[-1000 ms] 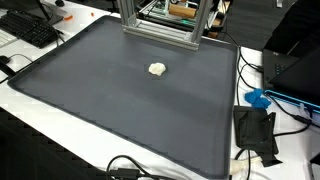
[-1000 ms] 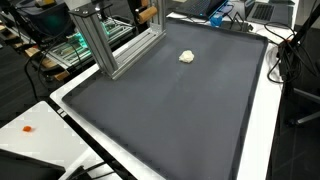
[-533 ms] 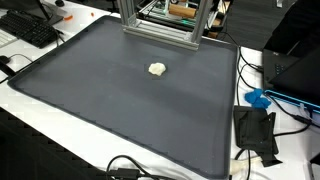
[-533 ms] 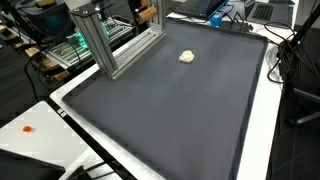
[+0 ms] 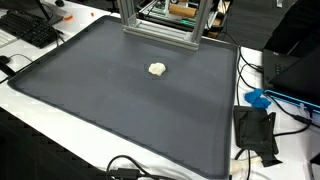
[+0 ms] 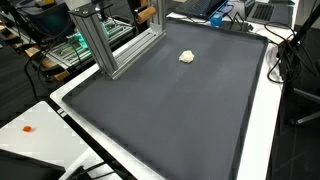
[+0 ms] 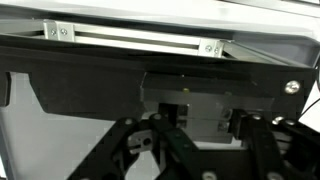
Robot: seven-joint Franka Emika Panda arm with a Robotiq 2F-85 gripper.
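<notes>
Moved since a second ago: nothing in either exterior view; the pale lump point(image 5: 157, 69) lies on the same spot.
Lump: small, cream-white and crumpled, alone on the dark mat point(image 5: 110, 115); it sits in the half nearer the aluminium frame point(image 5: 160, 28), apart from it.
Gripper point(image 7: 205, 160): not visible in either exterior view; the wrist view catches its black linkages and fingertips along the lower edge.
Jaws: the fingertips are inside the wrist view, spread apart with a gap between them.
Wrist view, upper part: a silver rail point(image 7: 130, 38) with two brackets runs across, black housing beneath it.
Around the mat: a keyboard point(image 5: 30, 30) at one corner, a blue object point(image 5: 258, 98) and a black box point(image 5: 255, 130) beside the opposite edge.
</notes>
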